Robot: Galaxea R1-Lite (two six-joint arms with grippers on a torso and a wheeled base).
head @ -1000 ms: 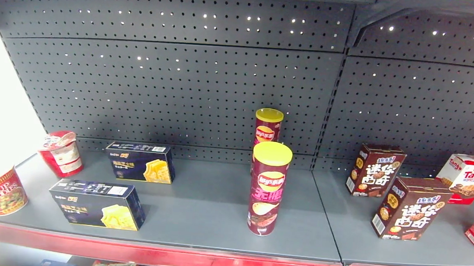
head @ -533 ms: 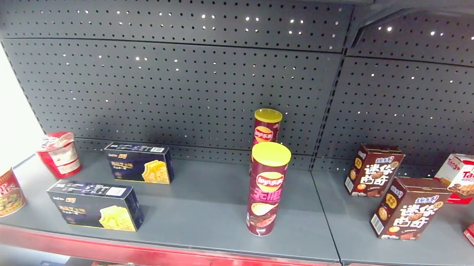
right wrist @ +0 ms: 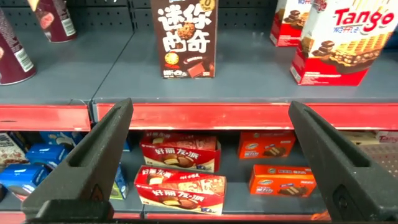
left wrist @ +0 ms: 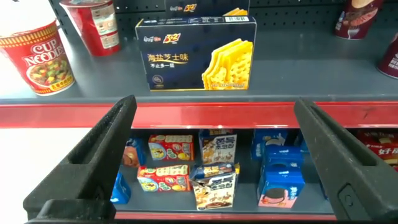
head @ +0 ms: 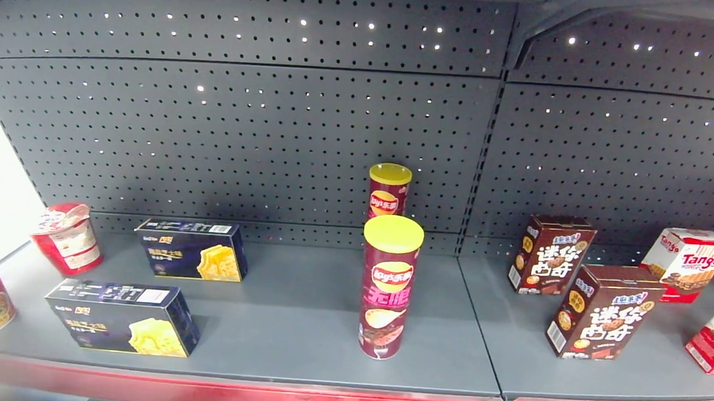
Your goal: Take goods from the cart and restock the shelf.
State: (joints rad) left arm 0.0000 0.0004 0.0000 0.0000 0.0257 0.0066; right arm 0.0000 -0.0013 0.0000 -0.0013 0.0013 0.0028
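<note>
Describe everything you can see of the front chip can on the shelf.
The front chip can is a tall maroon tube, apparently printed cardboard, with a flat yellow lid in place. It stands upright near the front edge of the grey shelf, in line with a matching can farther back by the pegboard. Only the shelf touches it.

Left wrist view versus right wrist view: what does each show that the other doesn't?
Left wrist: noodle cup, navy box, the open left gripper. Right wrist: brown box, red-and-white box, the open right gripper. Both: chip cans, the red shelf edge, and lower boxes beneath it.
</note>
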